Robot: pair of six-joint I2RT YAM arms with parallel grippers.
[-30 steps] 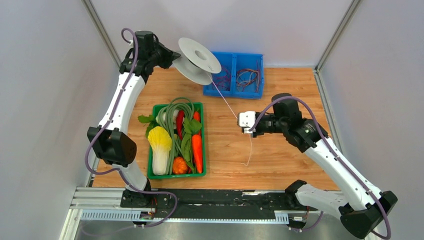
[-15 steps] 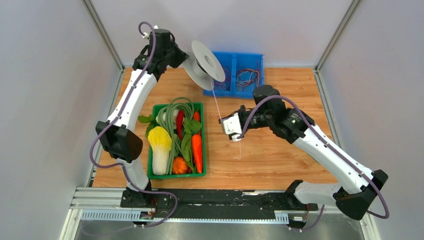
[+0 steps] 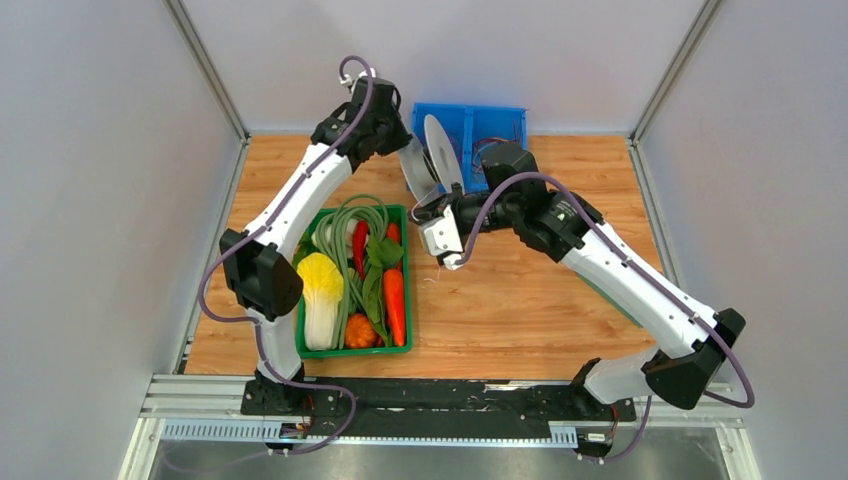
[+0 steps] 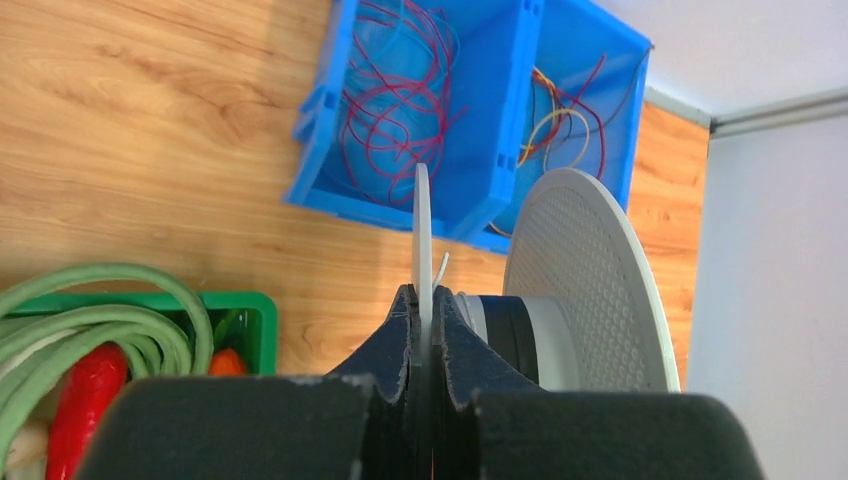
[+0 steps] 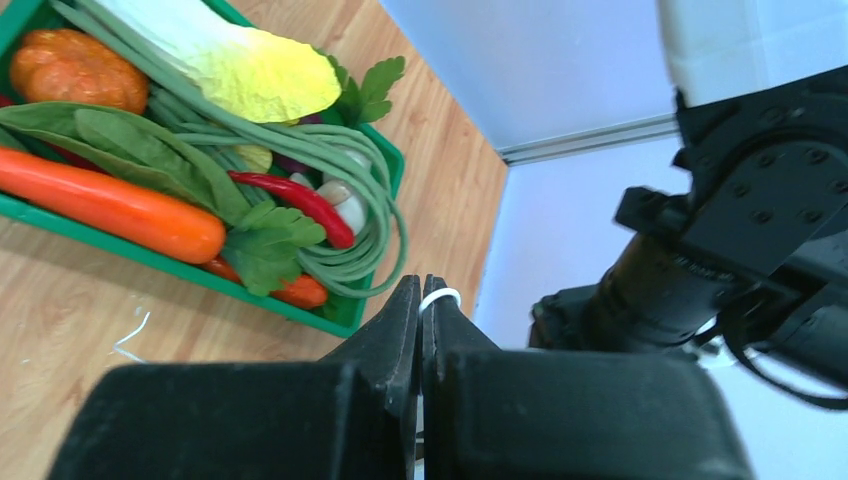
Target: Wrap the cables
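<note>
- Left tool (image 4: 422,318), clenched on the spool (image 4: 590,280) flange, has swung it edge-on.
- Right tool (image 5: 421,292), pinching the white wire (image 5: 440,297), has moved in close: the wire now bows slack.

Beneath both sets of jaws lies a light wood-grain tabletop (image 3: 540,310), closed in behind and to either side of them by plain pale grey walls (image 3: 450,45), with slanting metal posts (image 3: 203,68) at the far corners and a black-and-aluminium rail (image 3: 450,405) along the near edge, all evenly lit.
</note>
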